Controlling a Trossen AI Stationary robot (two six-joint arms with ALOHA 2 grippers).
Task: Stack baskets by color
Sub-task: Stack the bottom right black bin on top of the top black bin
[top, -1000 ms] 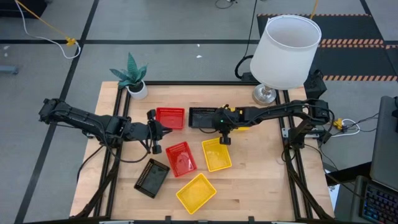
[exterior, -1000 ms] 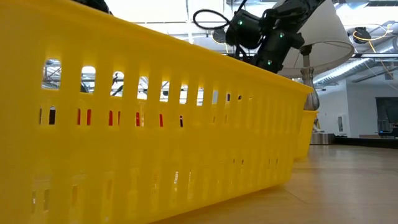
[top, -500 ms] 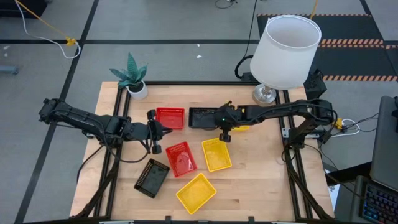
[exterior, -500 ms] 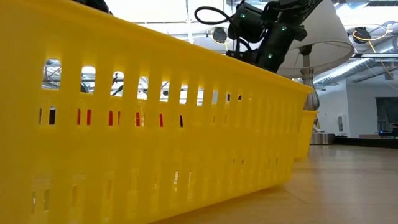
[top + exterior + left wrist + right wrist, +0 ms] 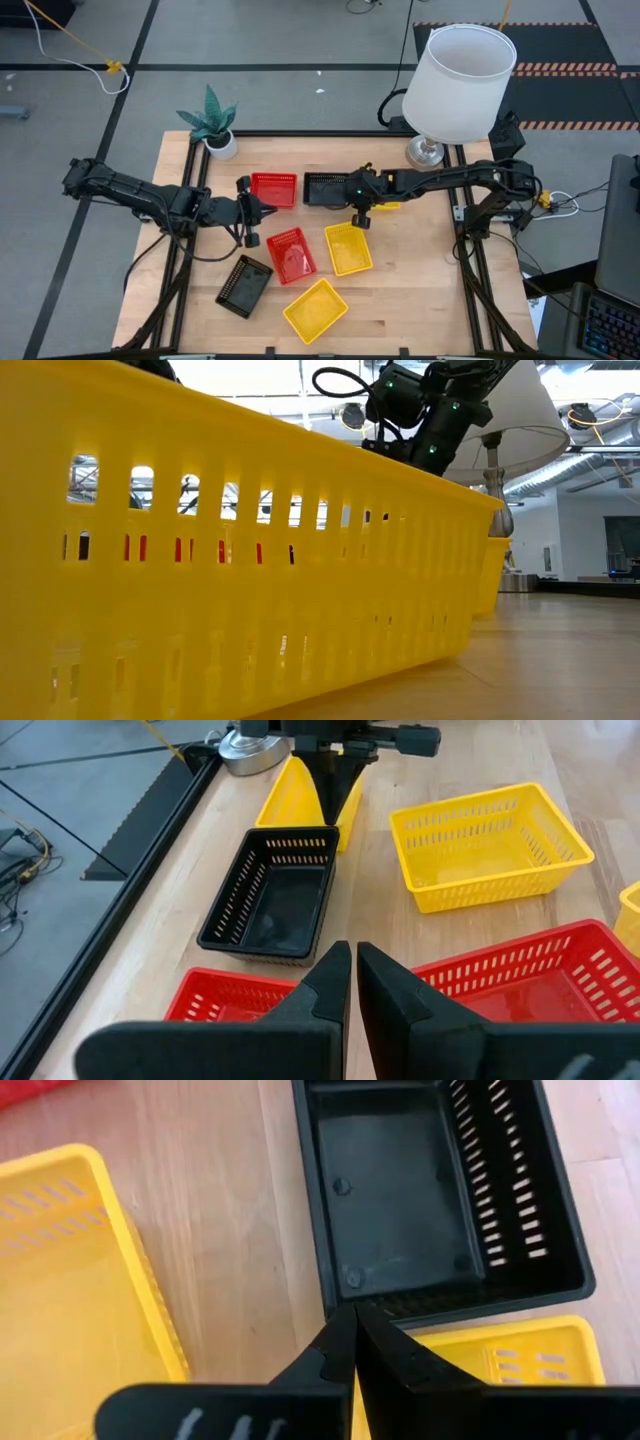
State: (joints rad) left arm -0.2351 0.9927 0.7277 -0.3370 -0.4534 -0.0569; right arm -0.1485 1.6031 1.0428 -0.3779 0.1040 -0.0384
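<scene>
Your right gripper (image 5: 352,1320), fingers together and empty, hovers between the black basket (image 5: 430,1190) and a yellow basket (image 5: 500,1355), probably lining up a pick. Left gripper (image 5: 353,975) waits closed by the red baskets (image 5: 520,985).

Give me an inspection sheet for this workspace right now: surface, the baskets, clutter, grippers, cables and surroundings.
Surface: wooden table, bare patches between items.
Job's things: seven baskets visible, lying singly: two red baskets, two black baskets, three yellow baskets, the last mostly hidden under the right arm.
Clutter: white lamp and potted plant at the far edge.
Grippers: left gripper shut, empty, beside the far red basket; right gripper shut, by the far black basket's rim.
Cables: yellow cord on the floor.
Surroundings: grey floor, striped mat.
</scene>
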